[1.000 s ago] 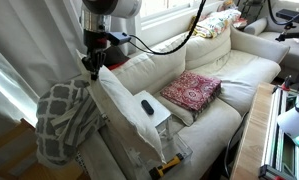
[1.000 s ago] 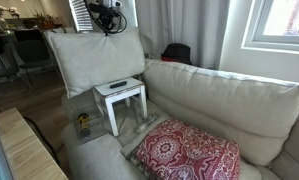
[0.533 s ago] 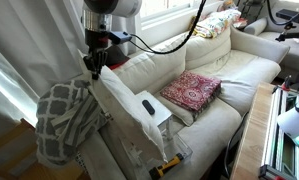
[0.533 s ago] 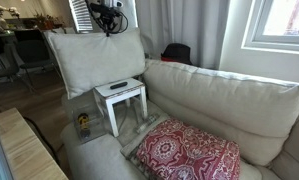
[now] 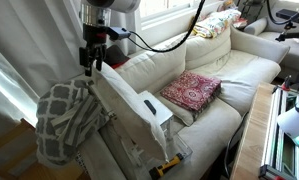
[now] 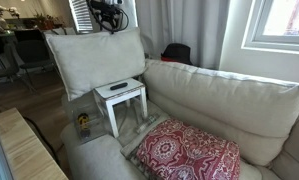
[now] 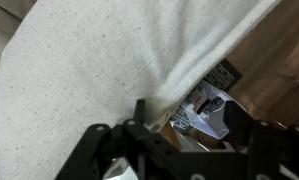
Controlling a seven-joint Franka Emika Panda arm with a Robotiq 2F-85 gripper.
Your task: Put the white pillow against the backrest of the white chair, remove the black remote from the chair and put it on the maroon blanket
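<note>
The white pillow [image 5: 122,105] [image 6: 94,58] stands upright at the end of the white sofa [image 5: 234,70] [image 6: 224,100], behind a small white stool. The black remote [image 5: 147,107] [image 6: 118,85] lies on the stool's top. The maroon blanket [image 5: 191,90] [image 6: 189,150] rests on the seat cushion. My gripper [image 5: 89,60] [image 6: 109,22] hovers just over the pillow's top edge. In the wrist view the gripper [image 7: 174,145] is open, its fingers spread wide, with the pillow [image 7: 79,70] filling the upper left.
The white stool [image 6: 122,100] [image 5: 154,120] sits on the sofa seat. A grey-and-white lattice throw [image 5: 64,120] hangs over the sofa's end. A black-and-yellow tool [image 5: 169,163] [image 6: 83,123] lies by the stool. A yellowish patterned pillow [image 5: 214,25] rests at the far end.
The gripper has opened and let go of the pillow's top edge, lifting slightly. The pillow stays upright; remote and blanket have not moved.
</note>
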